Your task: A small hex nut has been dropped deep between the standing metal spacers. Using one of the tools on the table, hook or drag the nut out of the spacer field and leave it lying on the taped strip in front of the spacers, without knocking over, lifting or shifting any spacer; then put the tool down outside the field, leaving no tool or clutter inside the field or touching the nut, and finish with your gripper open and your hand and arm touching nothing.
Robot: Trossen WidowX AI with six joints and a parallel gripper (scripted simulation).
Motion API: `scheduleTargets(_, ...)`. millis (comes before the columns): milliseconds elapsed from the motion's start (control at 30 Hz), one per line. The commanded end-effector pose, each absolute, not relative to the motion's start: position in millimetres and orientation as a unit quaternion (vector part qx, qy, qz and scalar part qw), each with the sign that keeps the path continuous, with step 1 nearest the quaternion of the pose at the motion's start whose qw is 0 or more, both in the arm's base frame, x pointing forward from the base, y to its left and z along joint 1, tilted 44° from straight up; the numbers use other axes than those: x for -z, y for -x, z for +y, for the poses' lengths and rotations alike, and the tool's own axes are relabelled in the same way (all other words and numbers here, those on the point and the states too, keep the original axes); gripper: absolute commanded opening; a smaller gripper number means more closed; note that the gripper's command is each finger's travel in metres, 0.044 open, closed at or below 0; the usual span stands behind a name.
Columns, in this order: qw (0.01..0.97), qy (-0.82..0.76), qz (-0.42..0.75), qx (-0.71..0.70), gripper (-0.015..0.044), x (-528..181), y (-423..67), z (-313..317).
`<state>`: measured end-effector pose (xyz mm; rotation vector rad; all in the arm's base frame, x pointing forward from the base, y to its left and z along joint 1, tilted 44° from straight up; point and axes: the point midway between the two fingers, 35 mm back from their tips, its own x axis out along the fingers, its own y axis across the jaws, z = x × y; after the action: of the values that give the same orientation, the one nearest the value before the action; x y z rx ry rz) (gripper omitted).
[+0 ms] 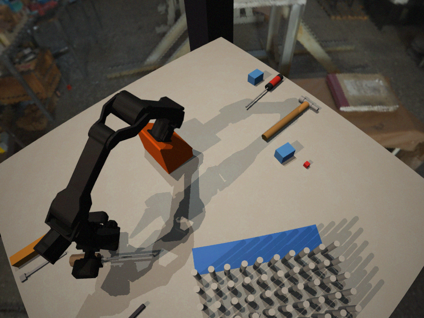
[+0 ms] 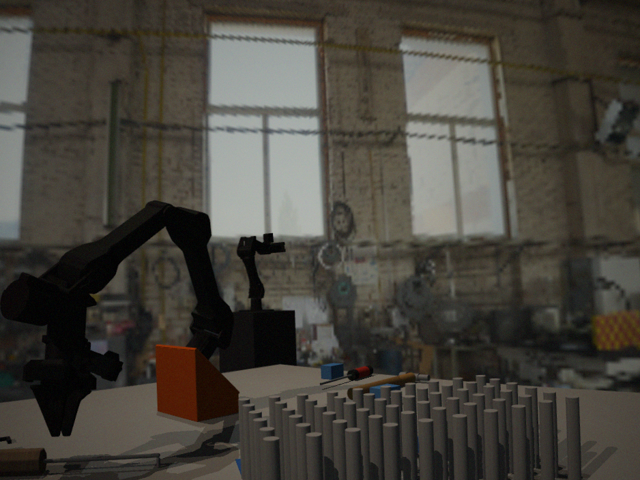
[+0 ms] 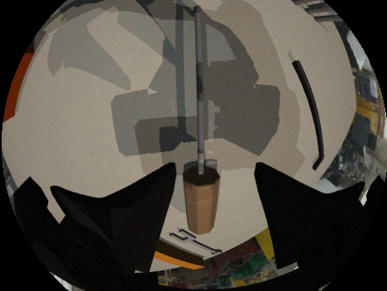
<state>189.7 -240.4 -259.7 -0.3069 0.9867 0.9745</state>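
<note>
My gripper (image 1: 87, 268) (image 2: 59, 428) (image 3: 217, 169) is open and empty. It hangs a little above the wooden handle of a hook tool (image 1: 72, 259) (image 2: 20, 461) (image 3: 201, 205), which lies flat near the table's left front corner. The fingers stand on either side of the handle in the wrist view and do not touch it. The tool's thin metal rod (image 1: 131, 255) (image 3: 200, 89) points toward the blue taped strip (image 1: 239, 246). The grey standing spacers (image 1: 266, 283) (image 2: 392, 433) fill the area in front of the strip. The nut is hidden among them.
An orange wedge (image 1: 167, 150) (image 2: 185, 382) stands by the arm's base. A screwdriver (image 1: 270, 83), a hammer (image 1: 284, 121), two blue cubes (image 1: 255, 76) (image 1: 284, 152) and a small red cube (image 1: 306, 164) lie far right. An orange bar (image 1: 24, 254), a small grey tool (image 1: 34, 270) and a dark rod (image 1: 137, 310) (image 3: 310, 101) lie near the gripper.
</note>
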Motion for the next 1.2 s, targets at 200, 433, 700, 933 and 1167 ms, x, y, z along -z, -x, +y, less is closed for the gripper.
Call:
scheduleTargets(200, 0.760, 0.138, 0.452, -0.447, 0.0280, 272, -190, -228)
scheduleTargets(433, 0.760, 0.138, 0.452, -0.447, 0.0280, 280, -190, -220)
scheduleTargets(700, 0.760, 0.138, 0.451, -0.447, 0.0280, 288, -189, -211)
scheduleTargets(933, 0.760, 0.138, 0.451, -0.447, 0.0175, 290, -189, -210)
scheduleTargets(1167, 0.760, 0.138, 0.451, -0.447, 0.0011, 290, -189, -210)
